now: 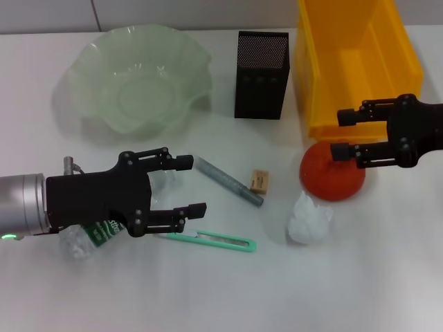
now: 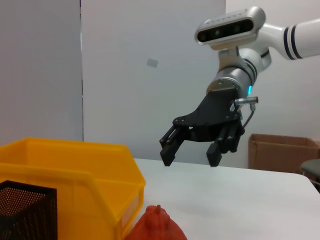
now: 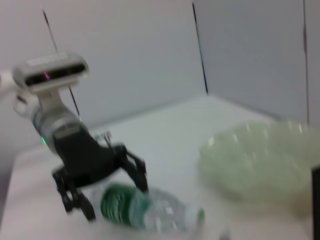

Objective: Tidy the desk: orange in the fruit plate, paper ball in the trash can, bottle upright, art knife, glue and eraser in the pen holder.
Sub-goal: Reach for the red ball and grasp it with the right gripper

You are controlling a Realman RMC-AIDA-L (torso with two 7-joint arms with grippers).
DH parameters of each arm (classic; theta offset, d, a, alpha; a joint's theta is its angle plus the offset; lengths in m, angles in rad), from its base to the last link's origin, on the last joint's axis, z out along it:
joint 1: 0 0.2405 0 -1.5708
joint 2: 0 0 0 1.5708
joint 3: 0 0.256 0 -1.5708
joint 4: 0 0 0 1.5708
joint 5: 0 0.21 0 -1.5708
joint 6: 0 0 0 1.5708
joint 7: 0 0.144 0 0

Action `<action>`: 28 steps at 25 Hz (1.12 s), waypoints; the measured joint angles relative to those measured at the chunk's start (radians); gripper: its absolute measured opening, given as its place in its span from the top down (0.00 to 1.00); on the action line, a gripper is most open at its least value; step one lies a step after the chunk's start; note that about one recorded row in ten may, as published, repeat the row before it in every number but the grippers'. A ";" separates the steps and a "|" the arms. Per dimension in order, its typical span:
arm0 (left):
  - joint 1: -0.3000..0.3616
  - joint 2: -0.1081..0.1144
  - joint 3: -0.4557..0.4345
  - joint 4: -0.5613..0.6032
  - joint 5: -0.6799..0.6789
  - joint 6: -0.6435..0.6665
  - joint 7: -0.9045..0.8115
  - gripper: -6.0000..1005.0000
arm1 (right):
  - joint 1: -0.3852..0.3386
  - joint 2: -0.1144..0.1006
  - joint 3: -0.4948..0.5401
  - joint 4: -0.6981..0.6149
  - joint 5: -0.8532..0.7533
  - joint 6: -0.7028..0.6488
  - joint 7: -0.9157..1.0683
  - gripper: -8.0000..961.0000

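Observation:
The clear bottle (image 1: pixel 84 238) with a green label lies on its side at the front left, also seen as the bottle (image 3: pixel 150 212). My left gripper (image 1: pixel 194 185) is open just above it; the left gripper's fingers are past the label, by the cap end. The orange (image 1: pixel 332 176) sits by the yellow trash can (image 1: pixel 353 62), and my open right gripper (image 1: pixel 340 134) hovers over the orange's far side. The right gripper (image 2: pixel 191 160) hangs above the orange (image 2: pixel 157 227). The paper ball (image 1: pixel 309 218), tan eraser (image 1: pixel 259 181), grey glue stick (image 1: pixel 228 181) and green art knife (image 1: pixel 216 241) lie mid-table.
The pale green fruit plate (image 1: pixel 83 76) stands at the back left, the black mesh pen holder (image 1: pixel 261 75) behind the middle. The trash can's front wall (image 2: pixel 65 170) is close beside the orange.

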 joint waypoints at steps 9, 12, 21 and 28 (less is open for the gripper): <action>0.002 -0.011 -0.006 0.000 -0.001 0.001 0.000 0.28 | 0.106 -0.016 -0.029 -0.112 -0.267 -0.028 0.150 0.26; 0.002 -0.012 -0.006 0.000 -0.003 0.001 -0.001 0.28 | 0.116 -0.012 -0.037 -0.128 -0.295 -0.017 0.155 0.26; 0.002 -0.014 -0.007 -0.001 -0.005 0.000 -0.003 0.29 | 0.112 0.017 -0.156 -0.161 -0.345 0.105 0.178 0.26; 0.003 -0.019 -0.008 0.000 -0.006 -0.003 -0.003 0.30 | 0.090 0.039 -0.239 -0.163 -0.347 0.201 0.172 0.26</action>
